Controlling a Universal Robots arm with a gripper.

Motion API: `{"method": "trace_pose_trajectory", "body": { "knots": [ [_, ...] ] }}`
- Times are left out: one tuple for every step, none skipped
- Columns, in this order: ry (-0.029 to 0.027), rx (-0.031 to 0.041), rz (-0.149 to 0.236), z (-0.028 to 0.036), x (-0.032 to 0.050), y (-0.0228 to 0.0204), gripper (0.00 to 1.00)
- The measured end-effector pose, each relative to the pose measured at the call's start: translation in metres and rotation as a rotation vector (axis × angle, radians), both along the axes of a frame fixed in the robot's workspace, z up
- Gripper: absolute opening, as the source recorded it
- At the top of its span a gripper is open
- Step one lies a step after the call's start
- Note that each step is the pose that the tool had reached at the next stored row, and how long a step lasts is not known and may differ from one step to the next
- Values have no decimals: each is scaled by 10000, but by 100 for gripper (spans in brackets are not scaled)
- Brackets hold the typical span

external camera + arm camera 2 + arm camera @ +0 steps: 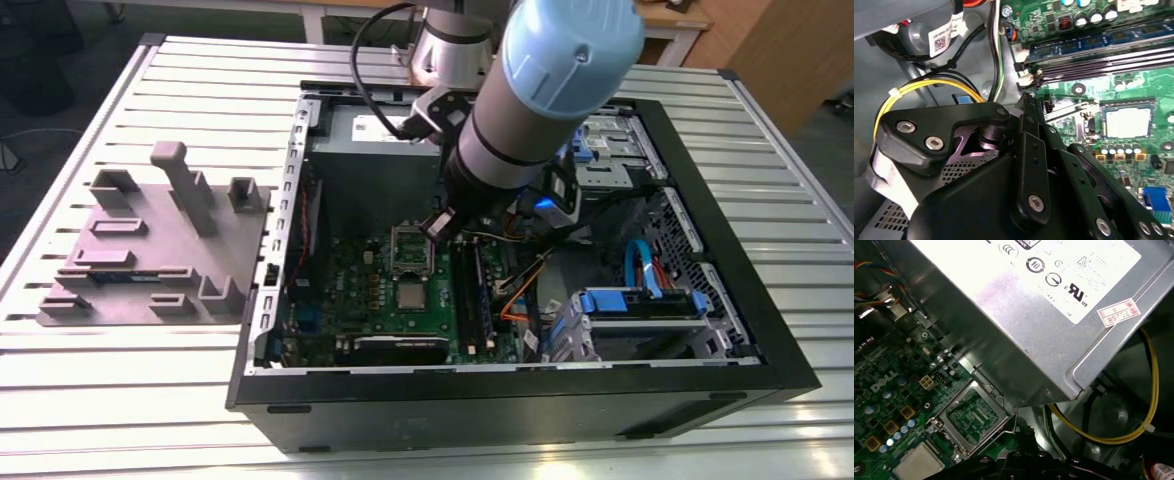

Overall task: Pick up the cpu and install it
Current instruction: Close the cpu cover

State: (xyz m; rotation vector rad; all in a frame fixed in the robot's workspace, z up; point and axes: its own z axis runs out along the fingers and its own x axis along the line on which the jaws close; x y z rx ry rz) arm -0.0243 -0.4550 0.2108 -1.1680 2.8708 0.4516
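Observation:
The cpu [407,296] is a small silver square lying flat in the socket of the green motherboard [350,290] inside the open computer case. In both wrist views the cpu [1127,122] [916,465] sits level, with the hinged socket frame [972,415] swung open beside it. My gripper [445,225] hangs from the arm over the board's far part, close to the open frame and a short way from the cpu. The black gripper body [1029,107] has its tip near the board's edge, and the cpu is clearly apart from it.
The grey power-supply box [1044,305] with its white label stands close beside the gripper. Black memory slots [1104,60] run beside the socket. Yellow cable [919,90] loops near the case wall. A grey parts fixture [154,250] lies on the slatted table at the exterior view's left.

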Motion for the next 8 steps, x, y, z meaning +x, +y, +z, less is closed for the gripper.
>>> {"method": "trace_pose_trajectory", "body": {
  "knots": [
    [0, 51, 0, -10, 0, 0, 10],
    [-1, 87, 0, -20, 0, 1, 10],
    [0, 120, 0, -24, 0, 0, 10],
    [0, 156, 0, -30, 0, 0, 10],
    [0, 188, 0, -37, 0, 1, 10],
    [0, 219, 0, -42, 0, 0, 10],
    [0, 256, 0, -46, 0, 0, 10],
    [0, 283, 0, -49, -1, 0, 10]
  ]
}}
